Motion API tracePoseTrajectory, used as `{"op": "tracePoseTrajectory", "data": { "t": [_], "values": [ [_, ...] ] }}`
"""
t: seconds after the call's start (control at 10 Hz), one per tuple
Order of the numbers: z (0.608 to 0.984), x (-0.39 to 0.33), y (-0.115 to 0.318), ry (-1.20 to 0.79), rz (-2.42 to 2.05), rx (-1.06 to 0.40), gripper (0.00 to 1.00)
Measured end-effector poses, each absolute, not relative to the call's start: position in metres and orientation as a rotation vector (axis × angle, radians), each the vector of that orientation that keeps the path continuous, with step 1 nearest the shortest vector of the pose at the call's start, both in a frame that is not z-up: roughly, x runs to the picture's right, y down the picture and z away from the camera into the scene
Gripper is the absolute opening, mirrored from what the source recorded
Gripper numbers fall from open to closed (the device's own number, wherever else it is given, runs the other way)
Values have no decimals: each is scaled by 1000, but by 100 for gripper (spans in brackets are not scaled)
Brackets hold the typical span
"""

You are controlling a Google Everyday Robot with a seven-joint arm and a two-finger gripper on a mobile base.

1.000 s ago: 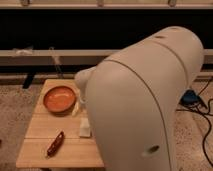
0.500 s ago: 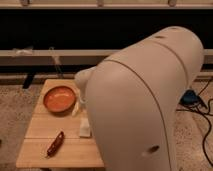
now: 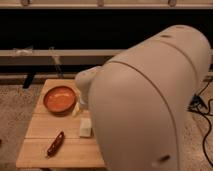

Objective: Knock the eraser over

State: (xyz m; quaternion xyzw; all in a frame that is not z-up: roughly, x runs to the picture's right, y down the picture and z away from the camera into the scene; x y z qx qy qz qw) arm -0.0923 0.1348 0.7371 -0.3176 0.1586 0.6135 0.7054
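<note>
The eraser is hidden; no small black block shows in the camera view. My arm (image 3: 150, 100), a large cream shell, fills the right half of the view and covers the right side of the wooden table (image 3: 40, 150). The gripper is mostly out of view behind the arm. An orange bowl (image 3: 60, 99) sits at the table's back left. A flat pale cream block (image 3: 86, 127) lies near the middle, beside the arm. A dark red-brown object (image 3: 55, 144) lies at the front left.
A pale finger of my gripper shows just right of the bowl, partly covered by the arm. A dark bench or shelf rail (image 3: 50, 52) runs behind the table. Black cables (image 3: 202, 107) lie on the speckled floor at right.
</note>
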Motion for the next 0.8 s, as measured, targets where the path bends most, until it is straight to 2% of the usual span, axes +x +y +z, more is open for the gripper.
{"op": "tracePoseTrajectory", "data": {
  "t": [0.5,0.8],
  "values": [
    [654,-65,160,266,1424,-581,80],
    [628,-50,190,254,1464,-541,80]
  ]
}}
